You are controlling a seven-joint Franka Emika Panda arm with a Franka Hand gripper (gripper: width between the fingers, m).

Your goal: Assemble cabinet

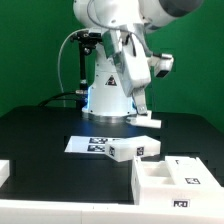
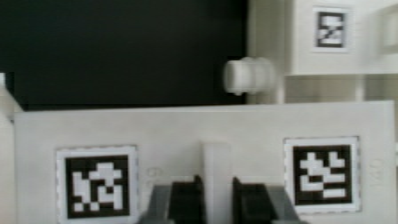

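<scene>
While hovering above black tabletop (image 1: 40,125), hand (image 1: 146,116) pressed together on tagged white plastic cabinet panel (image 1: 135,148), long axis crosswise.

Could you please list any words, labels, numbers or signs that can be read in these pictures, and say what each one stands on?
No words, brands or numbers are readable in either view.
A warning triangle shows on the robot's base, and black-and-white square tags show, which are patterns and not text: on the marker board, on the cabinet part at the exterior view's right, and on the white panel in front of the gripper.
</scene>
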